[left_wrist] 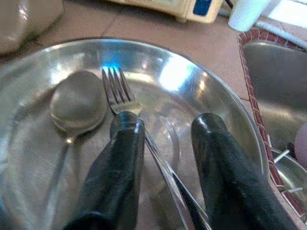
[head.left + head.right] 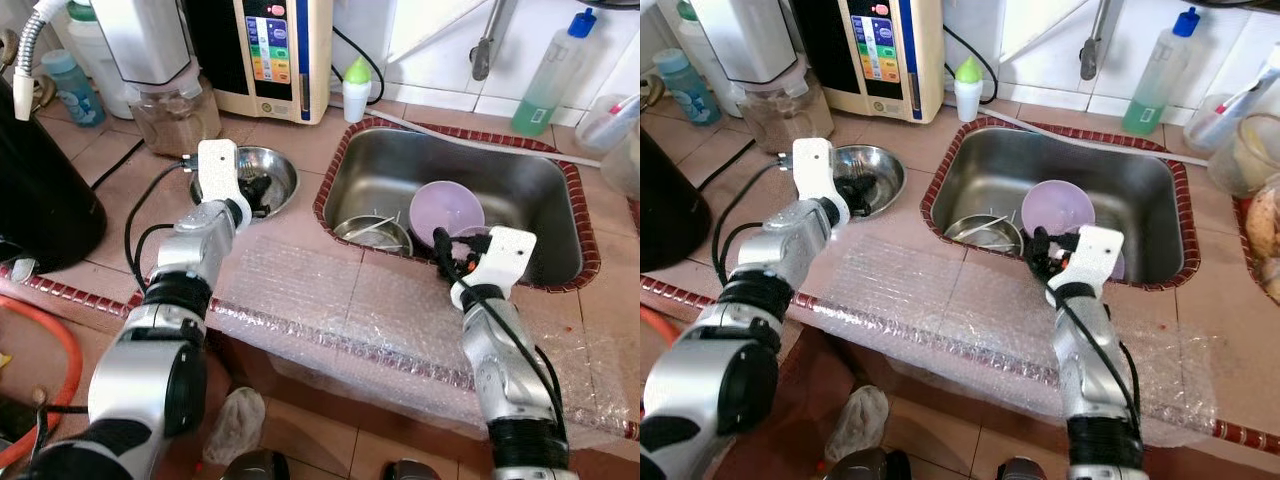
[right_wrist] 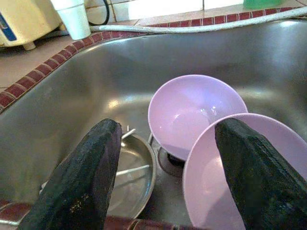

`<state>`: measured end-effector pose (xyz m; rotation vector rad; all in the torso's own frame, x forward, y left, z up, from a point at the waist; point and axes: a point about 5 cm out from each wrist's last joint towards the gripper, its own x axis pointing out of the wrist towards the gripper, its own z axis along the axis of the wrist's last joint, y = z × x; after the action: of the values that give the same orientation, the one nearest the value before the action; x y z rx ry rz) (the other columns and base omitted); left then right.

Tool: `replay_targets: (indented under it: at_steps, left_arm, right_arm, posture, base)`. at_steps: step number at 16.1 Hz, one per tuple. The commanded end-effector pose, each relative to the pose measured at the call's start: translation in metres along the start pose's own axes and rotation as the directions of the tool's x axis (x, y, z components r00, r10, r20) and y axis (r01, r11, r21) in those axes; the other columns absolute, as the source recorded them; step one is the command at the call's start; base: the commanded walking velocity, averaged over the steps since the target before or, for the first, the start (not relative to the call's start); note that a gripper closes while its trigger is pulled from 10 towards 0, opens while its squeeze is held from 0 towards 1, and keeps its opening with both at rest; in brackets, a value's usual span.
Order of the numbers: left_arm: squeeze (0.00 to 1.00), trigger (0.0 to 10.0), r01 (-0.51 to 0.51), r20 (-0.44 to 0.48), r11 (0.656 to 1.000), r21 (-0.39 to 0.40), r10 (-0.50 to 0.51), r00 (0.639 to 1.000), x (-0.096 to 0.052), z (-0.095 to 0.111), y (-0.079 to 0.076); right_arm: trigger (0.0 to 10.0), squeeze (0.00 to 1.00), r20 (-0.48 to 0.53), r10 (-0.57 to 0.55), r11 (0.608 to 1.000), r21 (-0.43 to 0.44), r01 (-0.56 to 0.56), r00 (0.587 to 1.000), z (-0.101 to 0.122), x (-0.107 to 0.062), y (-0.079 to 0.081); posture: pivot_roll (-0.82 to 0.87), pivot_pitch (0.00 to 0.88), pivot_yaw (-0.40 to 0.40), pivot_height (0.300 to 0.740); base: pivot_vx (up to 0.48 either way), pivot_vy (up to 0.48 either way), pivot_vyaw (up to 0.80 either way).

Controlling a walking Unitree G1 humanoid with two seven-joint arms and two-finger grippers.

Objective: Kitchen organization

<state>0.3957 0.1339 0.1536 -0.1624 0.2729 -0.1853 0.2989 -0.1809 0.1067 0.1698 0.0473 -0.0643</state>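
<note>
From my head camera, my left arm reaches forward across the tiled counter [image 2: 290, 240], its left pincer [image 2: 250, 192] dipped into the steel bowl [image 2: 280, 165] that sits just beside the sink [image 2: 450, 165], in front of the blender jar [image 2: 175, 115]. My right arm is raised over a sheet of bubble wrap [image 2: 340, 300] on the counter's front edge, and my right pincer [image 2: 447, 247] hangs at the sink's near rim. A green-capped bottle [image 2: 357, 88] stands behind the sink corner. In my left wrist view, the left pincer's fingers [image 1: 120, 163] are moderately spread and grip nothing; a fork [image 1: 115, 88] lies in the bowl with its handle running between them, and a spoon [image 1: 79, 103] lies just beside it. In my right wrist view, the right pincer's fingers [image 3: 86, 177] are spread wide and empty above the sink basin, where two lilac bowls [image 3: 194, 112] sit, one overlapping the other, beside a small steel dish [image 3: 132, 177] holding utensils.
</note>
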Motion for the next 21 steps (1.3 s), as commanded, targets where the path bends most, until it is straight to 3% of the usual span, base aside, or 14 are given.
replay_targets:
  at_steps: [1,7,8,11,12,13,14,16,21]
  left_arm:
    - [1.00,10.0,0.010,-0.008,1.000,-0.007,-0.011,1.000,0.002,0.005,-0.001]
    - [1.00,10.0,-0.019,-0.046,0.999,0.032,0.021,0.999,0.004,0.004,0.004]
    - [1.00,10.0,-0.022,-0.053,0.999,0.044,0.024,0.998,0.004,0.001,0.006]
    - [1.00,10.0,-0.020,-0.078,0.999,0.046,0.024,0.997,0.003,-0.010,0.009]
    - [1.00,8.5,-0.015,-0.081,0.999,0.044,0.018,0.997,0.002,-0.012,0.009]
    - [1.00,7.7,-0.012,-0.083,0.999,0.048,0.016,0.996,0.002,-0.013,0.009]
    - [1.00,0.0,-0.010,-0.088,0.999,0.051,0.015,0.996,0.002,-0.015,0.009]
    - [1.00,0.0,0.000,-0.102,0.998,0.056,0.005,0.995,0.002,-0.020,0.009]
    - [1.00,0.0,-0.001,-0.120,0.999,0.052,0.007,0.993,-0.002,-0.028,0.018]
  right_arm:
    - [10.0,0.00,0.005,0.019,1.000,-0.009,-0.019,1.000,0.001,-0.003,0.004]
    - [10.0,0.00,0.018,0.039,0.999,-0.029,-0.038,0.999,0.005,-0.002,0.010]
    - [10.0,0.00,0.024,0.068,0.998,-0.013,-0.068,0.997,0.006,-0.002,0.013]
    - [10.0,0.00,0.072,0.290,0.957,0.003,-0.291,0.954,0.016,-0.007,0.038]
    - [10.0,0.00,0.074,0.347,0.937,0.001,-0.348,0.935,0.018,-0.010,0.043]
    - [10.0,0.00,0.072,0.395,0.918,-0.003,-0.396,0.916,0.019,-0.011,0.048]
    - [10.0,0.00,0.056,0.440,0.898,-0.023,-0.440,0.896,0.019,-0.013,0.051]
    - [10.0,0.00,0.039,0.500,0.866,-0.045,-0.498,0.865,0.019,-0.015,0.054]
    - [10.0,0.00,0.007,0.543,0.837,-0.093,-0.540,0.840,0.019,-0.016,0.056]
  posture:
    - [-0.14,0.053,0.102,0.740]
    - [-0.14,0.036,0.110,0.740]
    - [-0.14,0.036,0.110,0.740]
    - [-0.14,0.031,0.108,0.740]
    - [-0.14,0.029,0.102,0.740]
    - [-0.14,0.029,0.102,0.740]
    - [-0.14,0.027,0.099,0.740]
    - [-0.14,0.024,0.095,0.740]
    - [-0.13,0.021,0.090,0.740]
  base:
    - [0.000,0.000,0.00]
    - [0.000,0.000,0.00]
    - [0.000,0.000,0.00]
    - [0.000,0.000,0.00]
    - [0.000,0.000,0.00]
    - [0.000,0.000,0.00]
    - [0.000,0.000,0.00]
    - [0.000,0.000,0.00]
    - [0.000,0.000,0.00]
